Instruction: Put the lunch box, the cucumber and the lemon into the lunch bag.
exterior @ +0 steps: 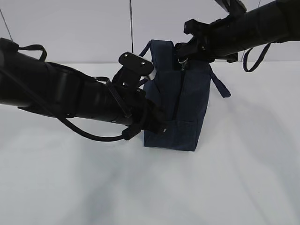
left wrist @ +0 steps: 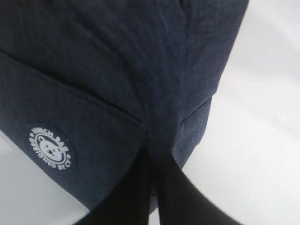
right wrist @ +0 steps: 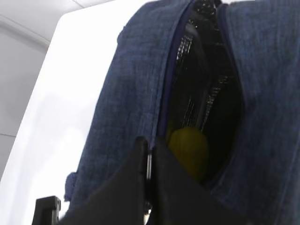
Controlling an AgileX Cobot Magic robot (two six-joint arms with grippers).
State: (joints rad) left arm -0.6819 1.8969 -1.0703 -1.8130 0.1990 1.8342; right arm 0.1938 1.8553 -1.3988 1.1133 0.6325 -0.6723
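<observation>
Lunch bag (exterior: 180,101) upright near the worktop's (exterior: 150,187) far edge, about midway along it. Left gripper (left wrist: 152,154) pinched shut on fabric at the bag's lower side, just beside the round white logo (left wrist: 50,147). Right gripper (right wrist: 149,161) clamped shut on the zipper opening's rim. Lemon (right wrist: 190,151) visible inside the bag. Cucumber and lunch box not visible.

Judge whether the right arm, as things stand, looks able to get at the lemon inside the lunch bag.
Probably not at once. The lemon shows through the lunch bag's open zipper gap, but the right gripper is shut, apparently pinching the opening's edge. It would have to let go and open first.
</observation>
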